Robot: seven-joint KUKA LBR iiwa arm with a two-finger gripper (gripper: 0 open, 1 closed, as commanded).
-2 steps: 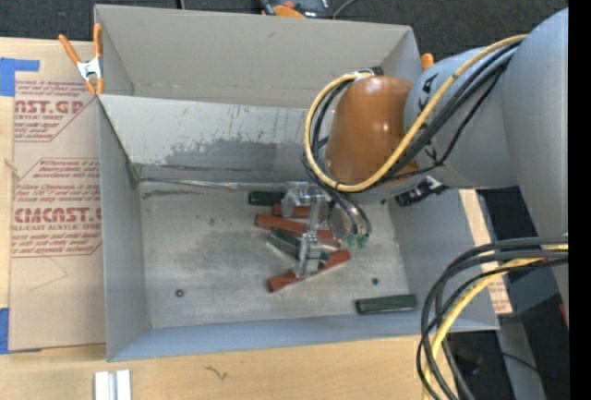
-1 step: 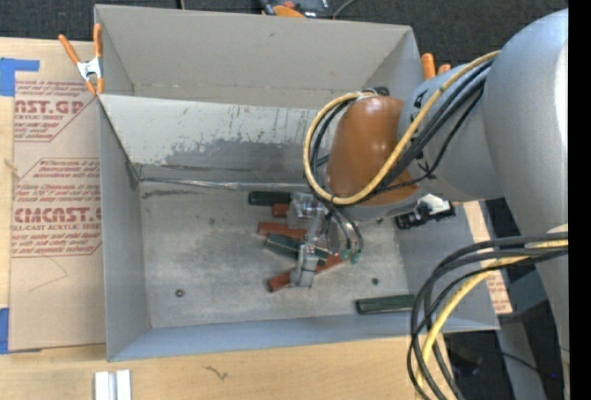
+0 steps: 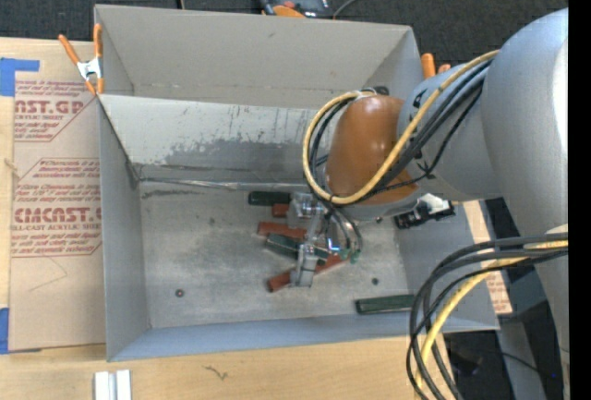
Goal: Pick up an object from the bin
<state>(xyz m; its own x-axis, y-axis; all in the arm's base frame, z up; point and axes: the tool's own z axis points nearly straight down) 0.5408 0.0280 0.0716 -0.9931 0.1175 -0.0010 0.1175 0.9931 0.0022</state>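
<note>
Hand [image 3: 307,261] low in middle of grey metal bin [image 3: 120,204], right on small heap of flat sticks. Open or clenched: cannot tell from here. Red-brown flat stick [image 3: 280,282] pokes out at its tip, leftward. Dark green flat stick [image 3: 280,244] and second red-brown stick [image 3: 274,229] just beside. Third green stick [image 3: 268,198] nearer back slope. Lone dark green stick [image 3: 385,303] well apart, front right.

Red and dark green marker-like sticks [image 3: 277,230] are pictured lying flat in a loose heap mid-floor in the grey metal bin [image 3: 185,126]. One red stick [image 3: 280,283] is angled at the heap's front, and one dark green stick [image 3: 385,303] is seen well apart.
</note>
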